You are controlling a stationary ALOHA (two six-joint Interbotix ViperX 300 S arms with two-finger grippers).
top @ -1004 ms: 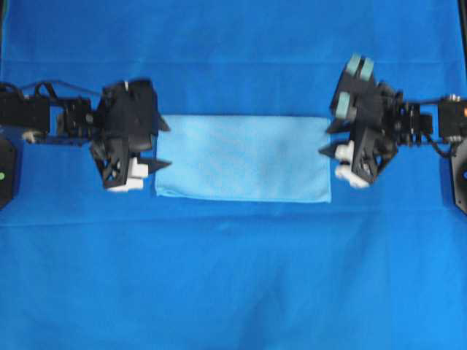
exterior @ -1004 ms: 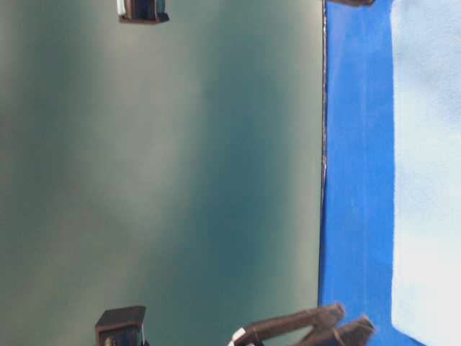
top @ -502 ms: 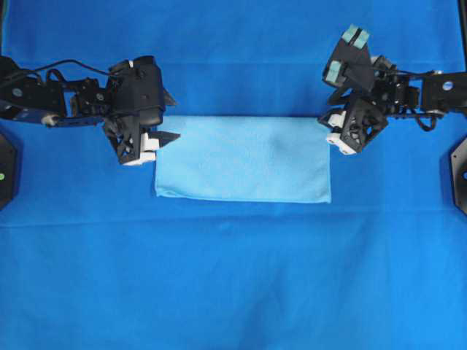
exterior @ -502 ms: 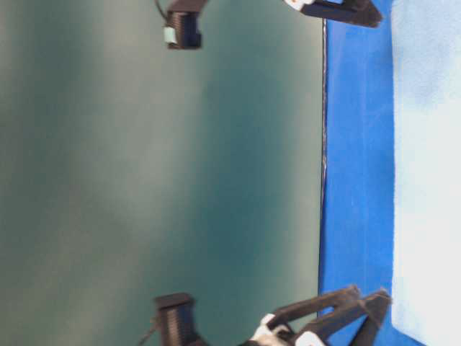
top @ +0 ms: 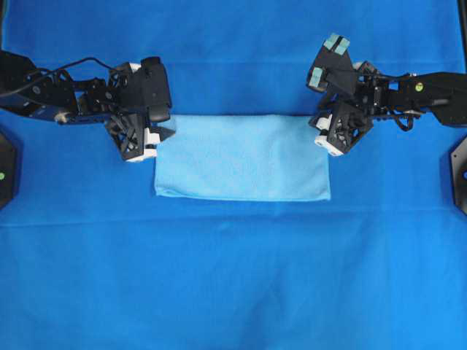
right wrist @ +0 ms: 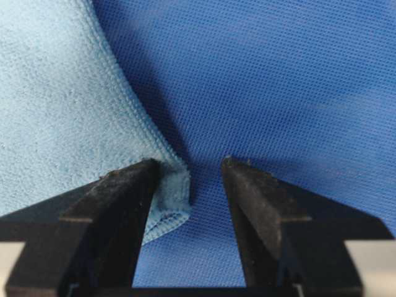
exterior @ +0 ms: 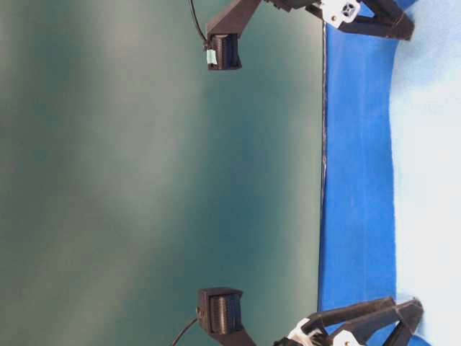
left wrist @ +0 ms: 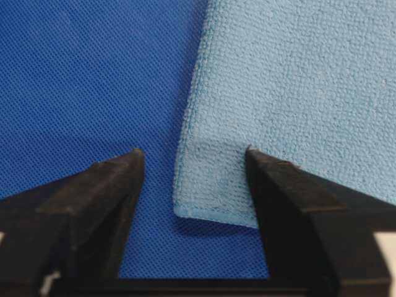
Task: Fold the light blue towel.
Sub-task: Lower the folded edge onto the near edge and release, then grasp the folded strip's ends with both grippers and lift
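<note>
Covering the whole bench, the royal-blue table cloth [top: 233, 277] lies flat and fills the overhead view from edge to edge. On it, a little above the middle, rests the light blue towel [top: 242, 157], a wide rectangle with its long sides running left to right, its surface smooth and its lower long edge looking slightly rounded and thick. Two black arms reach in from the sides toward the towel's upper corners. The left end effector [top: 162, 135] sits at the upper left corner; the left wrist view shows its two dark fingers [left wrist: 102, 192] spread apart and straddling that corner, one finger over the table cloth and the other over the towel's nap, with the corner's hemmed edge lying between them and not pinched. The right end effector [top: 322, 131] sits at the upper right corner; in the right wrist view its fingers [right wrist: 117, 204] likewise stand apart, released, one touching the curled, doubled towel corner and the other over bare table cloth. The table-level view shows both sets of finger tips low at the cloth.
</note>
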